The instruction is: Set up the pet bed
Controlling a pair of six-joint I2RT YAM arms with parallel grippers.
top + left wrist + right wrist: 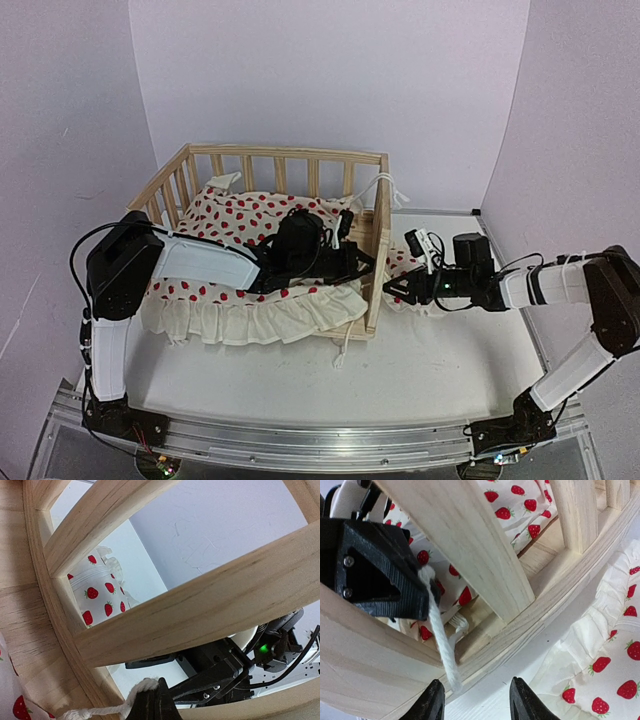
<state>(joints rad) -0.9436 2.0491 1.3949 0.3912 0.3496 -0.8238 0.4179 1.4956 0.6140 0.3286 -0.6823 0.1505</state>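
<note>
Right wrist: left gripper (426, 587) pinches limp white tie string (440, 640) past stiff pine-slat pet bed (485, 555); right gripper (476, 690) spread, grab string end.

A robotics lab test cell is indicated, not a home (the pet bed (290, 152) is the one homely thing). A bare white surface (430, 370) is enclosed by plain pale backdrop walls (330, 70). A cabled left arm (205, 262) and right arm (565, 285) are bolted to an aluminium rail (320, 447) at the near edge.
</note>
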